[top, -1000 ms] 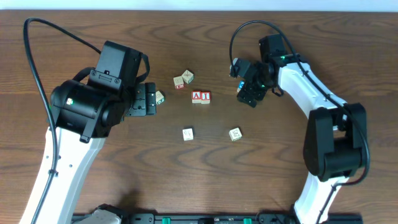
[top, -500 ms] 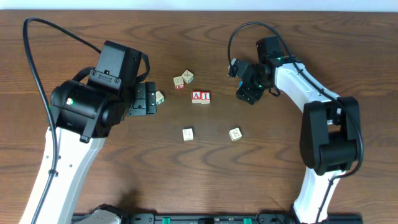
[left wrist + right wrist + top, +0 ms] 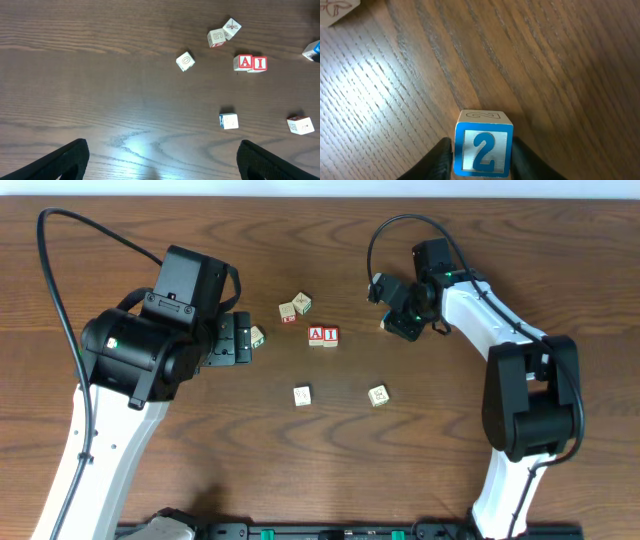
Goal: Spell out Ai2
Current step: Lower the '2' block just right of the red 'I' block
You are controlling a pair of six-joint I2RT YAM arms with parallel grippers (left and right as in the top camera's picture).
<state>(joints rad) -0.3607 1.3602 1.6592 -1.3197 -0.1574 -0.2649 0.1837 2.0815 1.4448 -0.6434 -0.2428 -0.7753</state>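
Observation:
A red-faced A block (image 3: 316,334) and I block (image 3: 330,334) sit side by side mid-table, also seen in the left wrist view as the A block (image 3: 244,62) and I block (image 3: 259,62). To their right, my right gripper (image 3: 402,325) is shut on a wooden block with a blue 2 (image 3: 483,152); its dark fingers (image 3: 440,160) press both side faces just above the wood. My left gripper (image 3: 160,162) hovers open over bare table at the left, nothing between its fingers (image 3: 70,157).
A block marked O (image 3: 257,335) lies just beside the left gripper. Two loose blocks (image 3: 295,307) sit behind the A and I. Nearer the front lie a block (image 3: 302,395) and another (image 3: 378,395).
The right gripper's jaws have closed from wide apart onto the 2 block, and it shifted slightly to the left. The left arm has not moved.

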